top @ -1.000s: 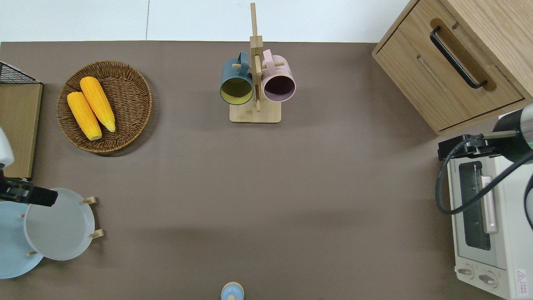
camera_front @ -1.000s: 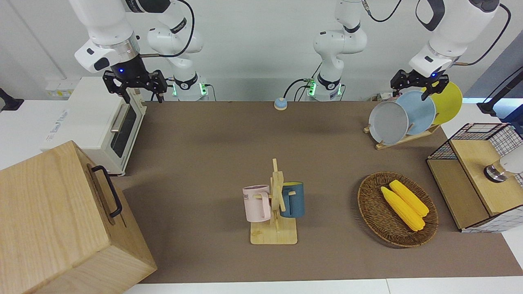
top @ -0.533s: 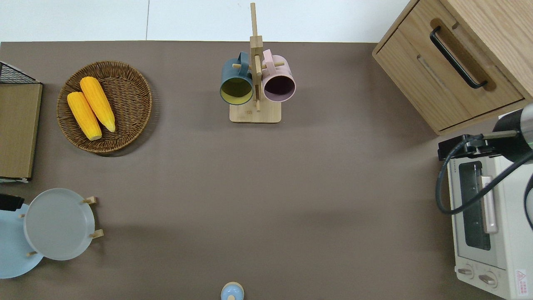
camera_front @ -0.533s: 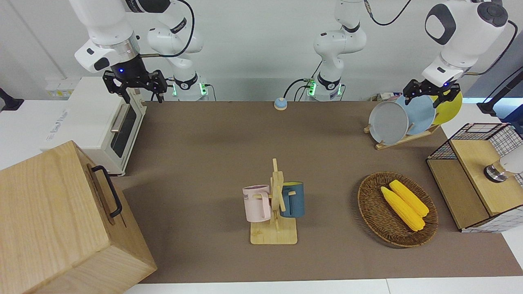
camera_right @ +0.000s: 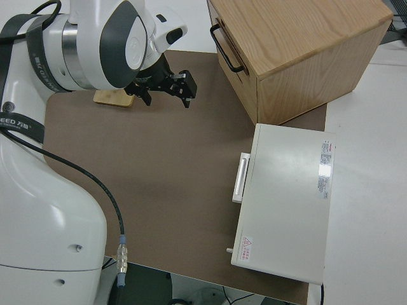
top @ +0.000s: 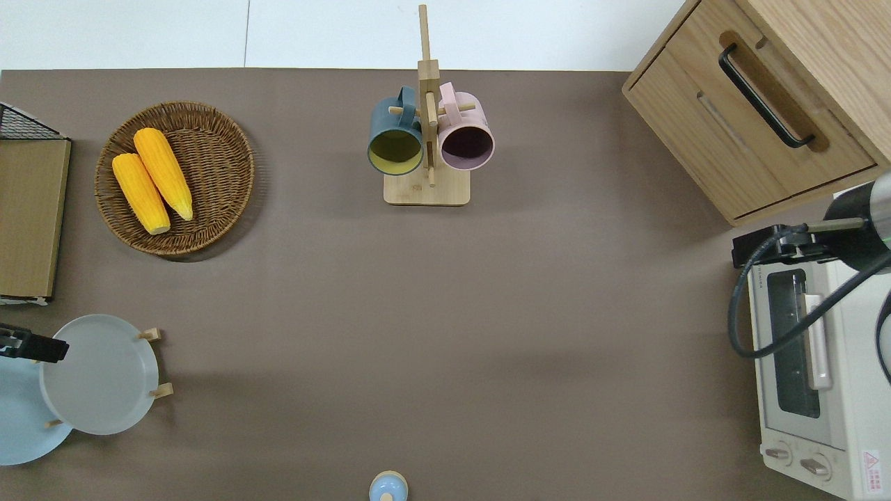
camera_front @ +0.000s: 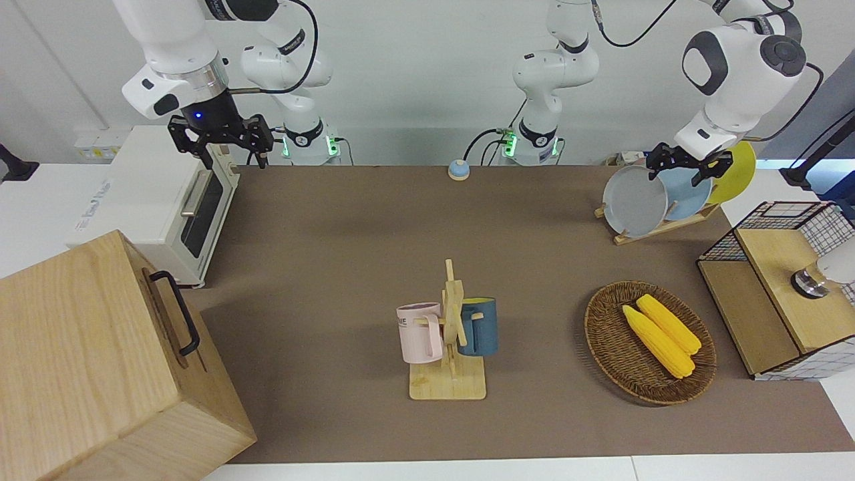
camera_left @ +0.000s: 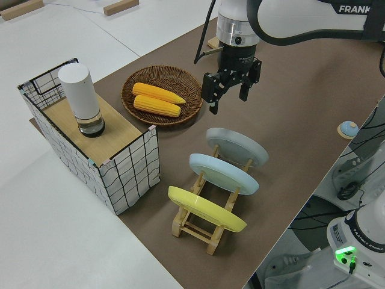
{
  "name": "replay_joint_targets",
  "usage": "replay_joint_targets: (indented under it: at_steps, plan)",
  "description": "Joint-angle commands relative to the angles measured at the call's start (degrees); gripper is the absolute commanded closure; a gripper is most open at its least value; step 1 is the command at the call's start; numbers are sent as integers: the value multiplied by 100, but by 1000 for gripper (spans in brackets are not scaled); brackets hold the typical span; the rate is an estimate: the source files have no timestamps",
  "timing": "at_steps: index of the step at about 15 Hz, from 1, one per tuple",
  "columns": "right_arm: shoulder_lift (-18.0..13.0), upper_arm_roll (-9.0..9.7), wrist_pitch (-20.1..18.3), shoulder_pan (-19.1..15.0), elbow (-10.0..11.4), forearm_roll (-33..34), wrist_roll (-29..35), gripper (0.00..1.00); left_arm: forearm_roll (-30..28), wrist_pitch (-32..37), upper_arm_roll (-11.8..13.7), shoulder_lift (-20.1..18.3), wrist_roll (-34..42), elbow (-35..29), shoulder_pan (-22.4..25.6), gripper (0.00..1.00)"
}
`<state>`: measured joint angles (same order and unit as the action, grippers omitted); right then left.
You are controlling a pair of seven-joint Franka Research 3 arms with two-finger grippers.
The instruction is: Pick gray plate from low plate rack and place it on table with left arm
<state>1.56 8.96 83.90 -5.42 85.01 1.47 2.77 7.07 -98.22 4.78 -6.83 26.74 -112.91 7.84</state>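
Nearest the robots sits a small blue button (camera_front: 458, 170) at the bench (camera_front: 347, 267) edge, roughly midway along. At the left arm's end stands the low plate rack (camera_left: 207, 220) with three plates tilted in its pegs: the yellow plate (camera_left: 204, 208), then the light blue plate (camera_left: 224, 173), then the gray plate (camera_left: 236, 147) in the end slot, toward the middle of the bench. The left gripper (camera_left: 231, 90) hangs in the air with its fingers spread wide and pointing down, holding nothing; from overhead one finger (top: 33, 346) shows over the gray plate's rim on the side toward the light blue plate, and the gripper is clear of the plate. At the right arm's end a white toaster oven (camera_front: 163, 200) sits on the bench, and the right arm is parked, the right gripper (camera_right: 166, 87) with fingers apart and empty. Farther out is a wicker basket (camera_front: 611, 347) holding two corn cobs (camera_front: 661, 337), beside a wire-and-wood crate (camera_left: 99, 150) with a white cylinder (camera_left: 81, 99) on top. Mid-bench is a mug stand (camera_front: 449, 384) carrying a pink mug (camera_front: 419, 333) and a dark blue mug (camera_front: 479, 326), and a wooden drawer box (camera_front: 100, 361) is farthest at the right arm's end
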Motion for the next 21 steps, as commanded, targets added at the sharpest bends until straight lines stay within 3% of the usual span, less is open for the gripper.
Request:
replay_joint_targets:
  at_steps: [1,4,15,18,21]
  plan:
    - [2,-34,-5,41,-37,-15,22,17,76,-565,-12,-213,50,-607,147,0]
    - [2,-34,-5,41,-37,-15,22,17,84,-962,-4,-248,59,-969,226,0]
    - [2,-34,-5,41,-37,-15,22,17,84,-1314,-4,-248,50,-1418,323,36]
    - [2,-34,-5,41,-37,-15,22,17,84,-1305,-12,-248,50,-1435,323,334]
    - [2,-34,-5,41,-37,-15,22,17,76,-1297,-12,-248,50,-1462,323,769]
